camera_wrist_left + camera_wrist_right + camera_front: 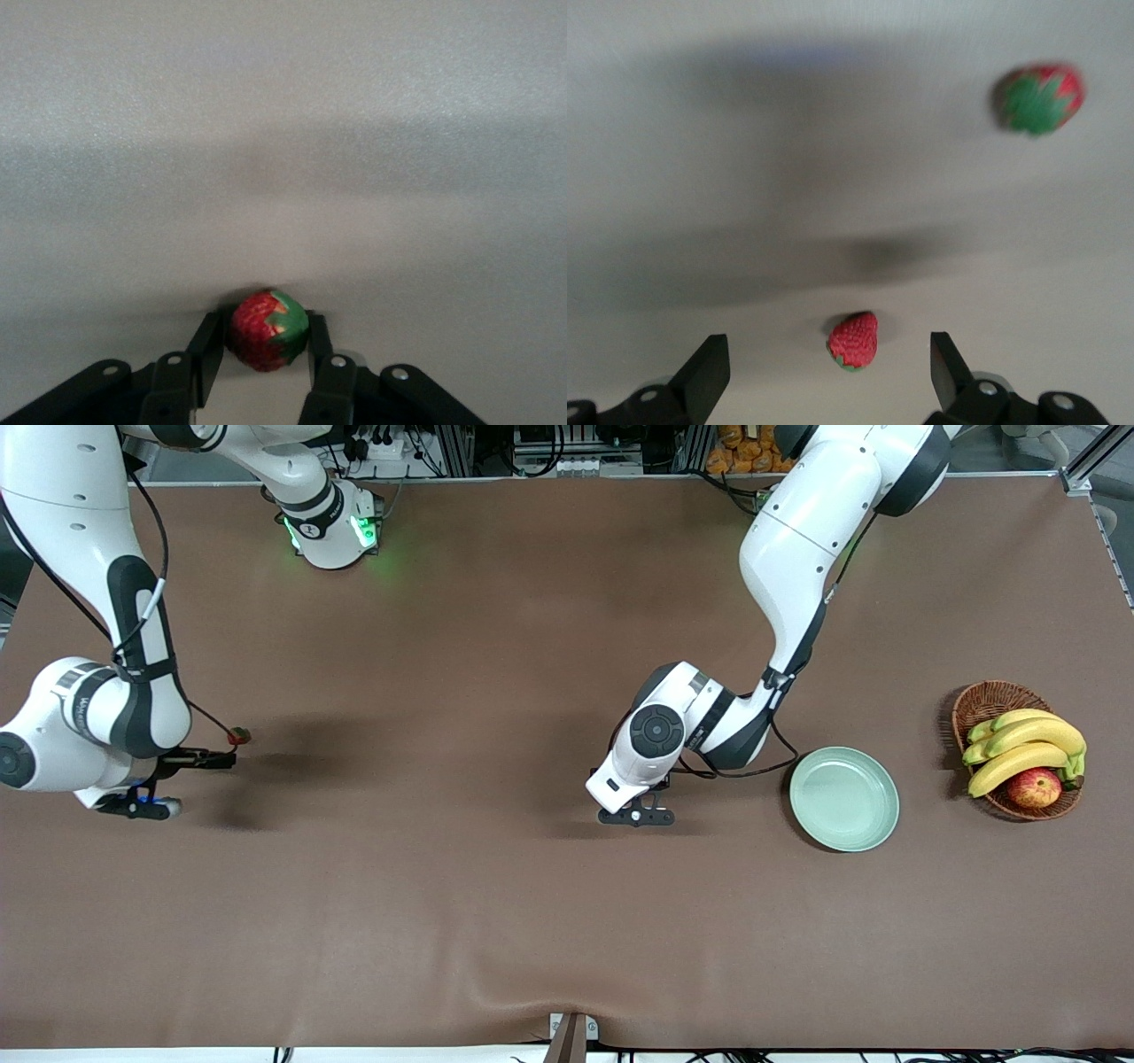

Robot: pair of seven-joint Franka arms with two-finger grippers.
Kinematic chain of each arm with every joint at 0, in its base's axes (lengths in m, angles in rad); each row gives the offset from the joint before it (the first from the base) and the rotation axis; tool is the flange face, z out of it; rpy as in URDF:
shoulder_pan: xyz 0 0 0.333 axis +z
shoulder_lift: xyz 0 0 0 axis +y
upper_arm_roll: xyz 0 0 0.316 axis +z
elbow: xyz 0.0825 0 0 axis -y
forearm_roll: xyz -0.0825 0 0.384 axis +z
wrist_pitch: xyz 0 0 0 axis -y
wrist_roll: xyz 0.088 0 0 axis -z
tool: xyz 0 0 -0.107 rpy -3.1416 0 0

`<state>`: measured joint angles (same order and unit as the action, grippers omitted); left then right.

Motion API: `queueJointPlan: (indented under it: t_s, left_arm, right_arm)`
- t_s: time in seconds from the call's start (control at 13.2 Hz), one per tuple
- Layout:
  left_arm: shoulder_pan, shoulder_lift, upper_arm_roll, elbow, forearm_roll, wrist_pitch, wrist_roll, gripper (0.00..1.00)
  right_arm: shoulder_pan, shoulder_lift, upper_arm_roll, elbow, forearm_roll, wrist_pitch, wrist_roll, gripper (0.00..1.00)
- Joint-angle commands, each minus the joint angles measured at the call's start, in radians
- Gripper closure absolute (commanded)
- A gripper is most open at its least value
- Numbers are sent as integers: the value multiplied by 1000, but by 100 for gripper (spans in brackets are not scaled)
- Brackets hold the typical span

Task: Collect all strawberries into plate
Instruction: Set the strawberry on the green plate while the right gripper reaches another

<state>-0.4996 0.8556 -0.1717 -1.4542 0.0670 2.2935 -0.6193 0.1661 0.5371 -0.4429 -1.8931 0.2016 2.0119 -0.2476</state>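
Left gripper (267, 320): low at mid-table, fingers (209, 347) drawn in against both sides of strawberry A (266, 332), which sits on the table (496, 921) between them, red with its green leafy cap turned sideways.

Plate (843, 841): pale mint green, round, raised rim, holding nothing. On the front view's clock face it lies at three o'clock from the left gripper, near it, toward the left arm's end of the table.

Basket (992, 695): brown wicker, between two and three o'clock from the plate. Contents: bananas (1028, 746) and an apple (1035, 787).

Right gripper (826, 354): at nine o'clock from the left gripper and well apart, over the right arm's end of the table. Fingers spread wide, holding nothing.

Strawberry B (853, 340): on the table under the right gripper, between its open fingers, touching neither.

Strawberry C (239, 735): on the table at about two o'clock from the right gripper, just beside it.
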Motion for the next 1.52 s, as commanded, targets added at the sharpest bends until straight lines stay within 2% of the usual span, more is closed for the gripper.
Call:
queueJointPlan:
  t_s: [0.0,0.15,0.46,0.61,0.76,0.91,1.22,1.44]
  left_arm:
    - [-4,22,3,25,25,14,6,66]
    - [-2,13,3,26,28,15,35,100]
    - [47,-65,8,17,30,-23,78,100]
    - [87,-133,6,15,30,-104,79,100]
    - [140,-211,6,8,30,-240,87,100]
    - [226,-268,3,-24,30,-308,131,100]
    - [416,-323,0,-142,30,-338,315,100]
    - [481,-323,-2,-230,30,-280,355,100]
  right_arm:
    - [-11,-25,12,-72,-11,21,-16,0]
    - [-10,-25,12,-105,-11,33,-16,0]
    - [-10,-25,12,-158,-11,96,-42,0]
    - [-10,-25,12,-173,-11,116,-45,0]
    - [-11,-23,12,-173,-11,120,-45,0]
    - [-11,-20,12,-175,-11,125,-45,0]
    - [-11,-17,12,-173,-11,123,-45,0]
    - [-13,-6,12,-173,-11,126,-45,0]
